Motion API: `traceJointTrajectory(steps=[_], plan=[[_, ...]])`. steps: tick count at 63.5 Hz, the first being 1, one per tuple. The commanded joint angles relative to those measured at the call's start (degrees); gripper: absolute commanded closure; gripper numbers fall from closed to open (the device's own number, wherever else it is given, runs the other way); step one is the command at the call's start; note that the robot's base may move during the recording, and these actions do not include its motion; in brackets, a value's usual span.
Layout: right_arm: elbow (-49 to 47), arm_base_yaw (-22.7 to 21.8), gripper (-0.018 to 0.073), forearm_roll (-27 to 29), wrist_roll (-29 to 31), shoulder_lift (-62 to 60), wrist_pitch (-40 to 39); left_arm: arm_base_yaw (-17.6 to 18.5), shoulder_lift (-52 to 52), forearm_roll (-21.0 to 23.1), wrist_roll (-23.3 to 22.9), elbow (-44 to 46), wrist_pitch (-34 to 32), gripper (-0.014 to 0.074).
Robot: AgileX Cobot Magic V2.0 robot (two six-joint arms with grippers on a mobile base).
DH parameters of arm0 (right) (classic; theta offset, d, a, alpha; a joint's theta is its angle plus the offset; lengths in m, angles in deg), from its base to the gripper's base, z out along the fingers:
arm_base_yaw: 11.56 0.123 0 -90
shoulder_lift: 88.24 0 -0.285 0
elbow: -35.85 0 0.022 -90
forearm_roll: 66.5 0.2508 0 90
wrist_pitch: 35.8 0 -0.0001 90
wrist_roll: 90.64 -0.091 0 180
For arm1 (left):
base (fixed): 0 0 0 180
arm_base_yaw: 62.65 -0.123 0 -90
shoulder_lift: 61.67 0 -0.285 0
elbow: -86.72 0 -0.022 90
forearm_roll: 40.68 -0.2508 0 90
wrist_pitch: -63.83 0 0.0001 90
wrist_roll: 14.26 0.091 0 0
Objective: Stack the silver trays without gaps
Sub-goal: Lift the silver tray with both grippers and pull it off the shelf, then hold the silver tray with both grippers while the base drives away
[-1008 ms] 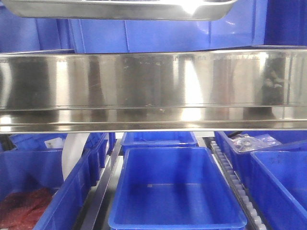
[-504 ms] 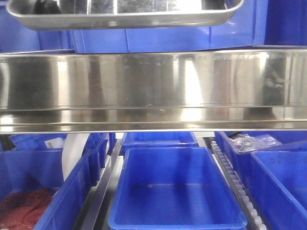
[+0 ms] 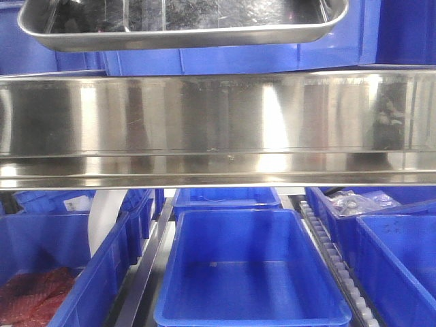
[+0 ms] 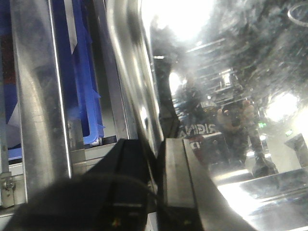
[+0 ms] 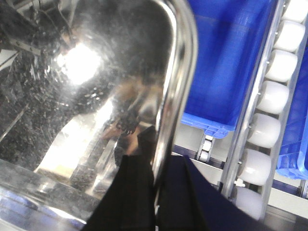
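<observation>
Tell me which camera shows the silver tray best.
The front-facing view: the silver tray shows its full front rim and both corners. Wrist views show only one side rim each, pinched in the jaws of the left gripper and right gripper.

— How's the left gripper [image 4: 155,161]?
— Jaws pinched on the silver tray [image 4: 231,72] rim, one finger either side.
— And the right gripper [image 5: 156,180]?
— Likewise: dark fingers [image 5: 132,199] clamped across that rim.

I am seeing the tray [image 3: 184,39] hanging above the shelf rail [image 3: 218,122], with a bin [image 3: 238,60] behind it. Under the rail, the middle bin [image 3: 248,235] is sitting between the left bin [image 3: 41,242] and the right bin [image 3: 398,266].
</observation>
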Motion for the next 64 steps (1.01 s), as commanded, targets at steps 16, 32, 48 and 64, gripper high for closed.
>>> traceJointTrajectory(steps=[16,32,48,64], plan=[[-2.07,0.01,0.0538,-0.79,1.31,-2.89,-3.80,0.08,1.74,-0.98,1.80,1.26,4.12,0.0645],[-2.07,0.01,0.0538,-0.79,1.31,-2.89,-3.80,0.08,1.74,-0.98,1.80,1.26,4.12,0.0645],[-2.07,0.01,0.0538,-0.79,1.31,-2.89,-3.80,0.08,1.74,-0.98,1.80,1.26,4.12,0.0645],[-2.07,0.01,0.0538,-0.79,1.31,-2.89,-3.80,0.08,1.74,-0.98,1.80,1.26,4.12,0.0645]])
